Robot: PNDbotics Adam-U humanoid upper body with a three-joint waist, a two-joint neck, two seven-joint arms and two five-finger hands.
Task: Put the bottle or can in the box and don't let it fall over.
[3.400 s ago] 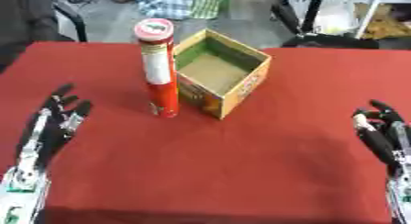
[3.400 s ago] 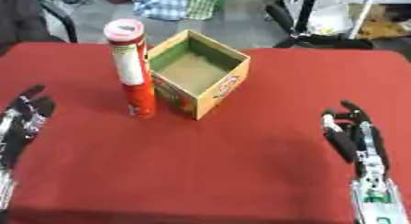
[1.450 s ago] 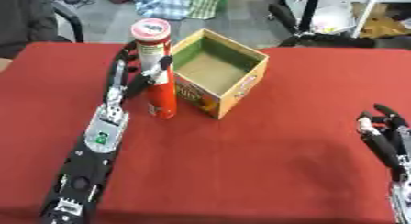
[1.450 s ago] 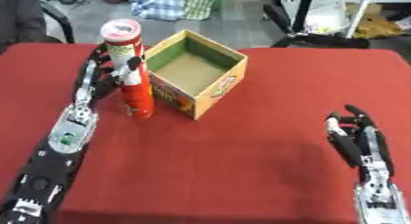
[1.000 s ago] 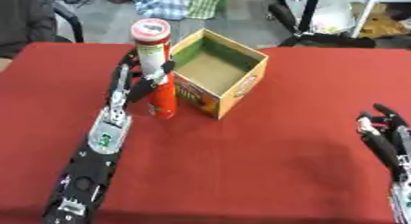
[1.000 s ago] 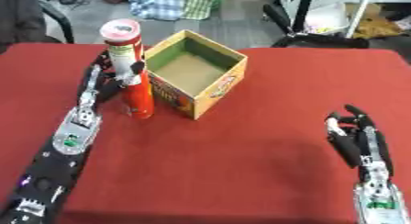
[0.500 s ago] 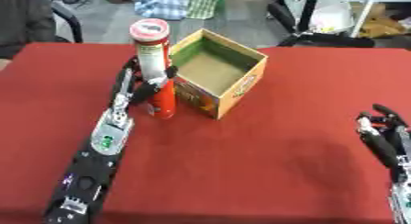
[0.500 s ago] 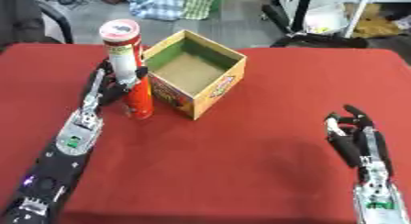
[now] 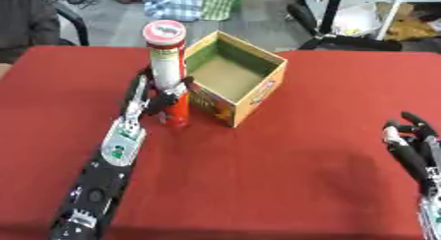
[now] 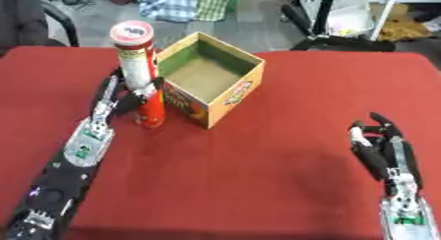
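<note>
A tall red and white can (image 9: 168,72) with a round red-rimmed lid stands upright on the red table (image 9: 258,175), touching the left side of an open cardboard box (image 9: 236,76) with a green inside. My left hand (image 9: 153,97) is at the can's lower half, its fingers curled round it. My right hand (image 10: 383,150) rests open near the lower right, fingers up, far from both.
Beyond the table's far edge are black chairs (image 9: 336,32), some checked cloth (image 9: 185,0) and a person in dark clothes (image 9: 26,17) at the far left. Bare red cloth lies between the box and my right hand.
My left arm has reached from the lower left to the can and its fingers have closed round the lower part. The can still stands upright in place. The right hand has hardly moved.
</note>
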